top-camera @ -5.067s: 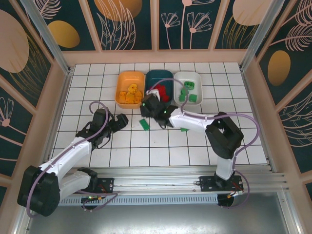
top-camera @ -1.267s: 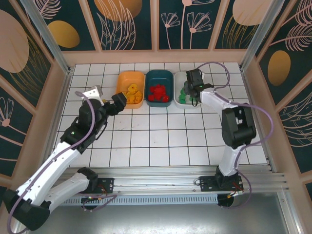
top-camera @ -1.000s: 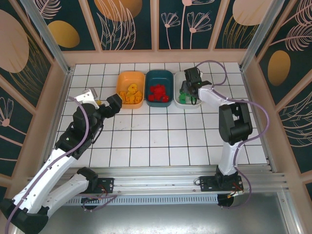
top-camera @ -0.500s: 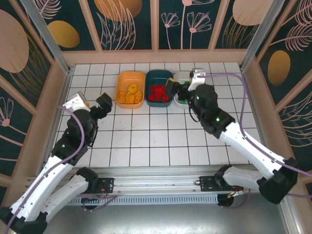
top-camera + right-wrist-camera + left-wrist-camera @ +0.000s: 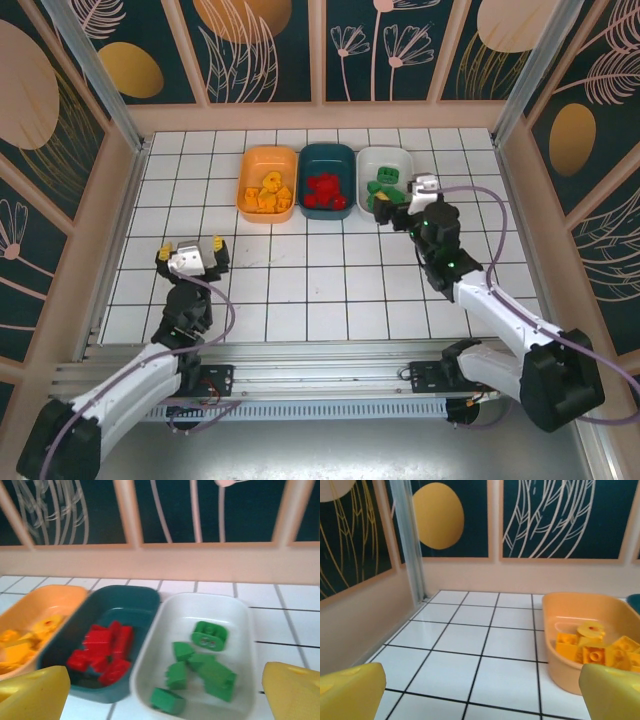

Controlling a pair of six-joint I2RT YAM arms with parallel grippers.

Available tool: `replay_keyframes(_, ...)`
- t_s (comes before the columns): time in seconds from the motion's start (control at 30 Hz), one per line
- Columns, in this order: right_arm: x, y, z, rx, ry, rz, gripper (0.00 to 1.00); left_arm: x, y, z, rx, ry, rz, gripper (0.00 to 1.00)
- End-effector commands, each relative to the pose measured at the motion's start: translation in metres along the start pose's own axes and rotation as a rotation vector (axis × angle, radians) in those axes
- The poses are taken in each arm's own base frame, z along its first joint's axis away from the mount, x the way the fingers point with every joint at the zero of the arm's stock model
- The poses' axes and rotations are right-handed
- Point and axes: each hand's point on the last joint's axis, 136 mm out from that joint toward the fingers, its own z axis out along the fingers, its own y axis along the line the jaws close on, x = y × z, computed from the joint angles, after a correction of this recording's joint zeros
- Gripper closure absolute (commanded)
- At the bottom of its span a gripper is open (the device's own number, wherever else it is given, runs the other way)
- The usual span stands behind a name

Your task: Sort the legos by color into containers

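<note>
Three containers stand in a row at the back: an orange bowl (image 5: 250, 190) with yellow legos (image 5: 268, 190), a teal bowl (image 5: 327, 160) with red legos (image 5: 324, 190), and a white bowl (image 5: 388, 160) with green legos (image 5: 382, 188). My right gripper (image 5: 398, 207) hovers open and empty just in front of the white bowl (image 5: 210, 605), looking down on green legos (image 5: 200, 662) and red legos (image 5: 102, 650). My left gripper (image 5: 190, 248) is open and empty, well above the tiles at the near left, facing the orange bowl (image 5: 570, 605) and its yellow legos (image 5: 592, 647).
White tiled floor (image 5: 320, 280) lies between the arms and the bowls. Low beige walls (image 5: 120, 210) and aluminium posts (image 5: 410, 545) ring the table. The left wall runs close beside my left gripper.
My right gripper opened over the white bowl and rose. The left arm pulled back from beside the orange bowl to the near left.
</note>
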Motion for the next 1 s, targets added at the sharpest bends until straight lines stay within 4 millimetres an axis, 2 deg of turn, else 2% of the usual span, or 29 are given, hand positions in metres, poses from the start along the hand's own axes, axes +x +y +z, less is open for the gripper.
replay_keyframes(0.0, 0.006, -0.019, -0.006, 0.006, -0.060, -0.060, 0.01, -0.005, 0.012, 0.009, -0.053, -0.072, -0.033, 0.01)
replay_keyframes(0.07, 0.018, -0.036, -0.008, 0.024, -0.057, -0.037, 0.01, 0.008, 0.021, 0.019, -0.122, -0.043, -0.035, 0.01)
replay_keyframes(0.13, 0.029, -0.044, -0.010, 0.012, -0.041, 0.008, 0.01, 0.007, 0.028, 0.026, -0.193, -0.059, -0.026, 0.01)
replay_keyframes(0.37, 0.046, -0.070, -0.020, 0.077, -0.039, 0.018, 0.01, 0.015, 0.005, 0.064, -0.108, 0.018, 0.039, 0.01)
replay_keyframes(0.6, 0.059, -0.089, -0.021, 0.116, -0.032, 0.012, 0.01, 0.024, 0.002, 0.086, -0.062, 0.080, 0.047, 0.01)
replay_keyframes(0.67, 0.063, -0.094, -0.020, 0.118, -0.024, 0.014, 0.01, 0.026, 0.008, 0.087, -0.078, 0.064, 0.041, 0.01)
replay_keyframes(0.77, 0.068, -0.097, -0.017, 0.095, -0.014, 0.010, 0.01, 0.026, 0.028, 0.083, -0.177, 0.036, -0.012, 0.01)
replay_keyframes(0.97, 0.080, -0.103, -0.008, 0.087, -0.040, -0.027, 0.01, 0.036, 0.027, 0.100, -0.101, 0.099, -0.046, 0.01)
